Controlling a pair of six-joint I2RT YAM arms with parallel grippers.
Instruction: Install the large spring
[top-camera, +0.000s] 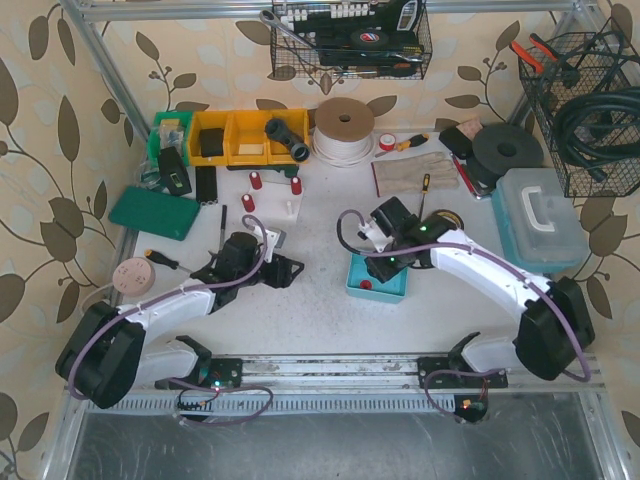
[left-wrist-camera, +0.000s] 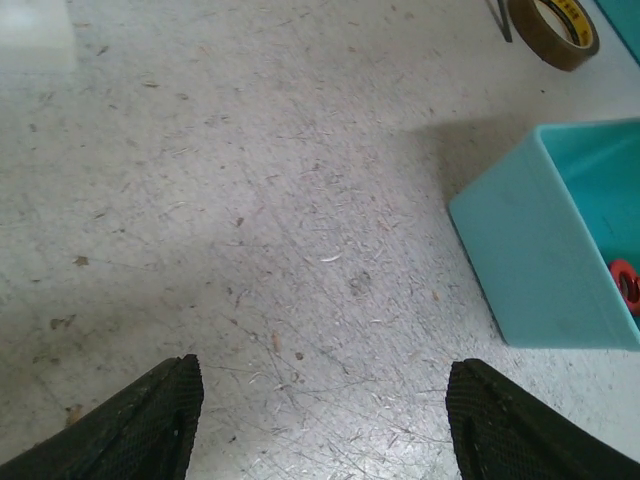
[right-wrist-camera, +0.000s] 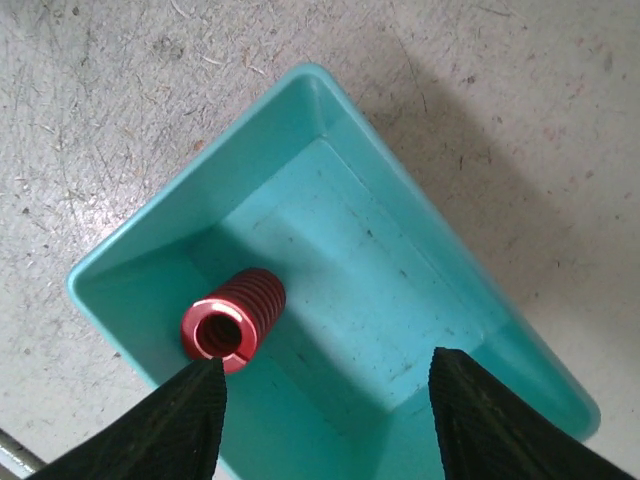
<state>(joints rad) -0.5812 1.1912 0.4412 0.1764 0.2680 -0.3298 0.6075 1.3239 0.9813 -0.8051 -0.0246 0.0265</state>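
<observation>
A red coil spring (right-wrist-camera: 232, 312) lies on its side in a teal tray (right-wrist-camera: 400, 230), near the tray's left wall. My right gripper (right-wrist-camera: 320, 420) hovers open above the tray, its left fingertip (right-wrist-camera: 185, 420) just beside the spring's open end, not touching it. In the top view the tray (top-camera: 392, 288) sits mid-table under the right gripper (top-camera: 385, 258), with the spring (top-camera: 366, 284) in it. My left gripper (top-camera: 285, 270) is open and empty over bare table left of the tray; its wrist view shows the gripper (left-wrist-camera: 325, 420), the tray wall (left-wrist-camera: 545, 250) and a bit of the spring (left-wrist-camera: 627, 285).
Three small red springs (top-camera: 255, 180) and a white block (top-camera: 290, 207) stand behind the left arm. Yellow bins (top-camera: 245, 137), a green case (top-camera: 155, 212), a cord reel (top-camera: 343, 128), a glove (top-camera: 412, 175), a tape roll (left-wrist-camera: 553, 28) and a toolbox (top-camera: 540, 215) ring the work area.
</observation>
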